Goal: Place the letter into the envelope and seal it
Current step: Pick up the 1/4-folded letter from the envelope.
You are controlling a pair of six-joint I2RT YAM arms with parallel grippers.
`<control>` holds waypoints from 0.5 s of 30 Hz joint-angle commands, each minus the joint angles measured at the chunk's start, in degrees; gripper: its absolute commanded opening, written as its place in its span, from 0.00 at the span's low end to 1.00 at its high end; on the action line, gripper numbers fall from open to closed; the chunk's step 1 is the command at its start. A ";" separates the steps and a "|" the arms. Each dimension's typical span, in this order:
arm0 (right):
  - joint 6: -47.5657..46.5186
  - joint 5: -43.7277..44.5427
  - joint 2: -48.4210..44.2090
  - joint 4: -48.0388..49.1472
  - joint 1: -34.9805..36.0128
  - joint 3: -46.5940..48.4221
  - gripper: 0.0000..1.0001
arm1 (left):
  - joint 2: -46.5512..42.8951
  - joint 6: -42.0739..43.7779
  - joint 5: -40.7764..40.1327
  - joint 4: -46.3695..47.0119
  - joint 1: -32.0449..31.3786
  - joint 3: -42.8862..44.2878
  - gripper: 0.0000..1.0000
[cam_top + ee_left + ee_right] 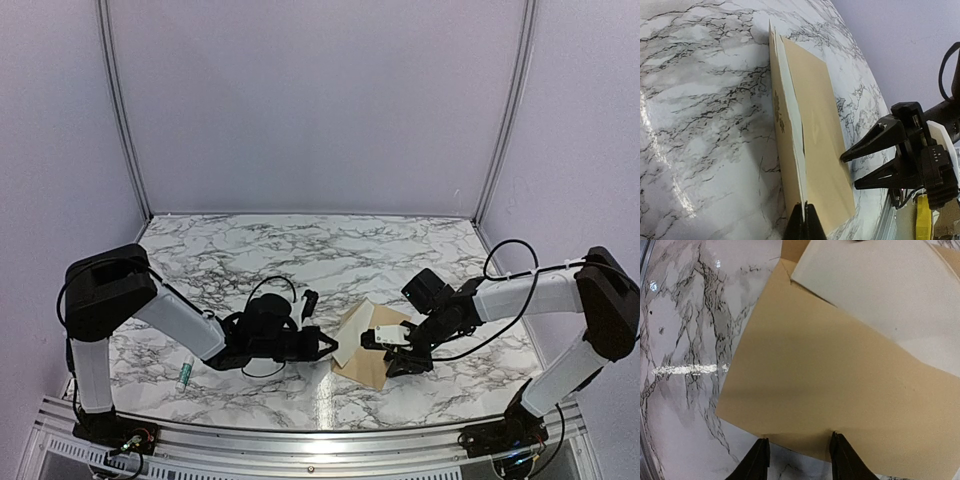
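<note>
Two grippers meet at the paper near the front of the marble table (300, 250). The top view gives the layout only: the envelope (368, 372) lies flat, the letter (355, 328) overlaps its far-left part, the left gripper (328, 345) is at the letter's left corner and the right gripper (381, 352) is over the envelope's right side. Jaw states are too small to read there.

The left wrist view settles it. The left gripper (802, 220) has its fingers pressed together, pinching the letter (790, 115) by its pale edge, and dark ornamental print shows on one face. The envelope (822, 125) lies just beside it. The right gripper (850, 172) has its fingers spread, with one tip touching the envelope's edge.

In the right wrist view the right gripper (800, 438) is apart and clamps nothing, straddling the near edge of the envelope (830, 380). The letter (890, 295) lies across the far corner; I can't tell whether it is tucked in.

A small white-green tube (183, 376) lies by the left arm, well apart from the paper.
</note>
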 commanded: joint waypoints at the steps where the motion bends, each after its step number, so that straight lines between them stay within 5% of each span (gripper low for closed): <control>1: 0.65 1.51 0.69 -1.15 0.22 -0.02 0.40 | -2.05 0.29 -4.20 -5.62 -0.34 -1.60 0.00; 15: 0.66 1.02 0.71 -1.60 0.27 0.08 0.41 | -4.59 1.46 -1.57 -6.17 0.85 -1.67 0.21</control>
